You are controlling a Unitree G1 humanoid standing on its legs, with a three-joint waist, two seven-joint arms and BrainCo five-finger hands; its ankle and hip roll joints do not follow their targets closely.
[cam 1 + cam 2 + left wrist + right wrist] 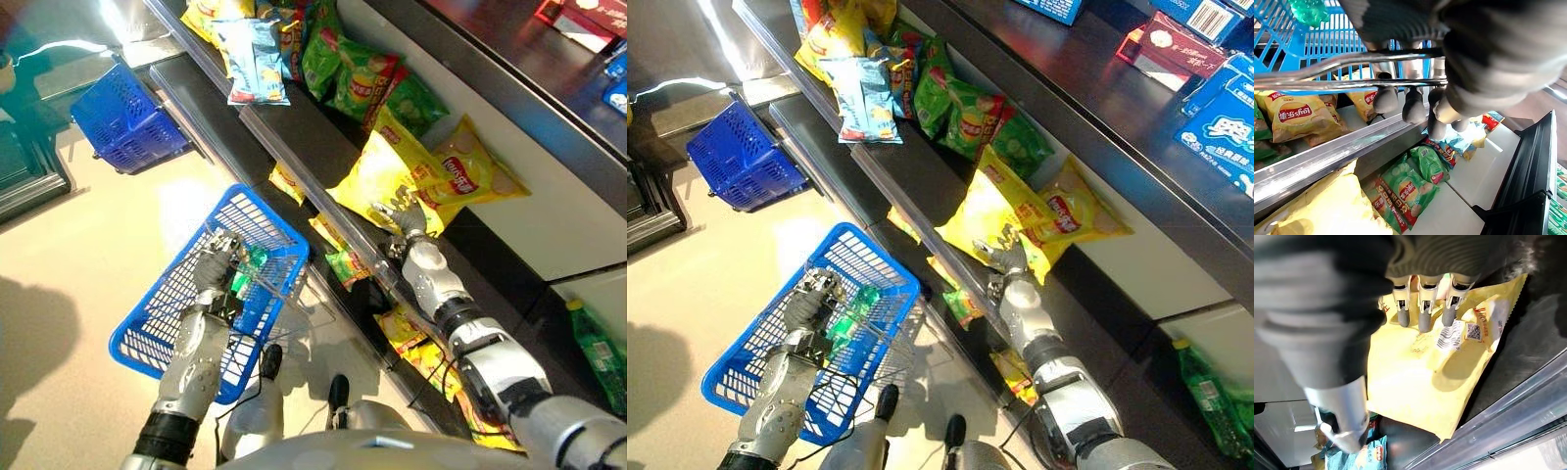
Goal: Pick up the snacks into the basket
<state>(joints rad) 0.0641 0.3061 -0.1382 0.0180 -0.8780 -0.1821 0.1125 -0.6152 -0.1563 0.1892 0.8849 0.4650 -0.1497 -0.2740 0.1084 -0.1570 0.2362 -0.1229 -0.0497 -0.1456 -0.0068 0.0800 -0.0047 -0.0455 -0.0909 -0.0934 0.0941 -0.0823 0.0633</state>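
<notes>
My right hand (404, 220) is open, fingers pointing from very close at the yellow chip bag (387, 176) near the shelf's front edge (294, 176), its length running back toward the wall. My left hand (217, 264) clasps the basket's wire handle (1347, 61), the blue basket (167, 313) hanging below the shelf front, green packets (358, 73) farther along.

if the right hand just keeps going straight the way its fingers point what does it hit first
Most likely the yellow chip bag lying on the shelf. The right hand is open, fingers pointing at that bag from very close. Whether the tips already touch it, I can't tell.
</notes>
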